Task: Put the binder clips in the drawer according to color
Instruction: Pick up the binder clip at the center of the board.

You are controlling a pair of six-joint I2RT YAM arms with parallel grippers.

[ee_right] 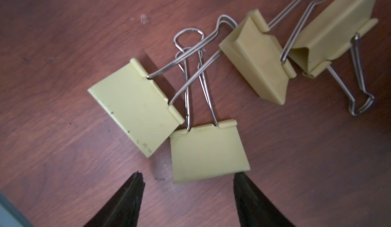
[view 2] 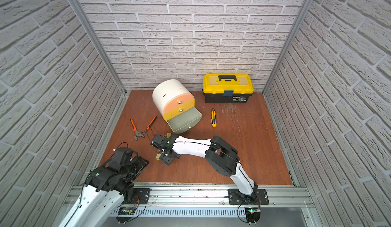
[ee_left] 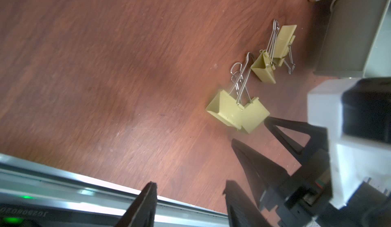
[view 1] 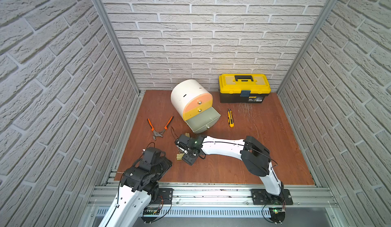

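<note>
Several pale yellow binder clips (ee_right: 208, 151) with silver wire handles lie in a loose row on the brown table, some with handles crossing. My right gripper (ee_right: 188, 176) hovers open just short of the nearest clip, with nothing between its fingers. The same clips (ee_left: 232, 111) show in the left wrist view with the right gripper's fingers (ee_left: 296, 130) beside them. My left gripper (ee_left: 190, 183) is open and empty over the table's front edge. The drawer (view 1: 190, 96) is a white barrel cabinet with its bottom grey drawer (view 1: 203, 120) pulled out. No blue or teal clips show.
Orange-handled pliers (view 1: 160, 128) lie left of the cabinet. A yellow-black utility knife (view 1: 230, 118) lies to its right. A yellow-and-black toolbox (view 1: 244, 87) stands against the back wall. An aluminium rail (view 1: 211, 192) runs along the front edge.
</note>
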